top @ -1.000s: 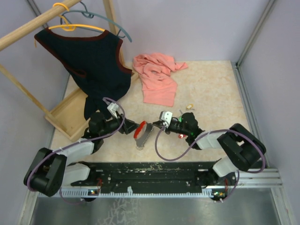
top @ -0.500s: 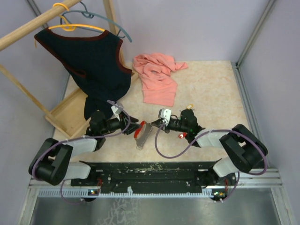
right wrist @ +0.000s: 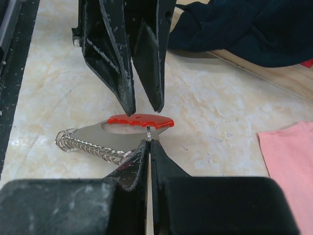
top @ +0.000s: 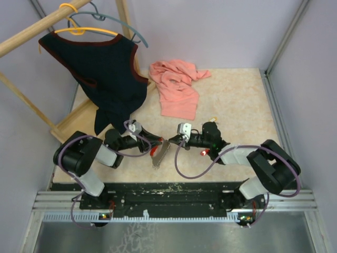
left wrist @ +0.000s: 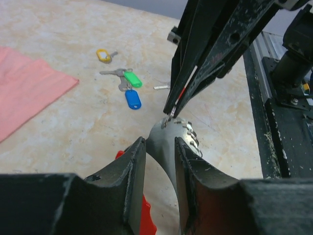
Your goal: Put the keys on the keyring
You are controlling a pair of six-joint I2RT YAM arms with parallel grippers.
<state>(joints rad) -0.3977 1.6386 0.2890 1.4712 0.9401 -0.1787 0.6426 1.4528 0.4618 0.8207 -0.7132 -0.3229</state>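
The keyring [top: 158, 151] lies low between both grippers, red side [right wrist: 139, 120] up, grey metal side [right wrist: 117, 131] below. My left gripper [left wrist: 159, 142] is closing on its grey metal side [left wrist: 165, 134]; it also shows in the right wrist view [right wrist: 145, 110]. My right gripper [right wrist: 148, 142] is shut on a small metal ring of the keyring. This small ring [right wrist: 148, 133] sticks out of the tips at the keyring's grey edge. Yellow [left wrist: 103, 55], green [left wrist: 132, 78] and blue [left wrist: 132, 99] keys lie on the table beyond.
A coiled chain [right wrist: 88, 144] hangs off the keyring. A pink cloth [top: 176, 87] lies at the back. A dark vest [top: 100, 68] hangs on a wooden rack [top: 79, 129] at the left. The black base rail [top: 174, 192] runs along the front.
My left arm has folded in, its wrist shifting right toward the keyring. My right gripper has hardly moved.
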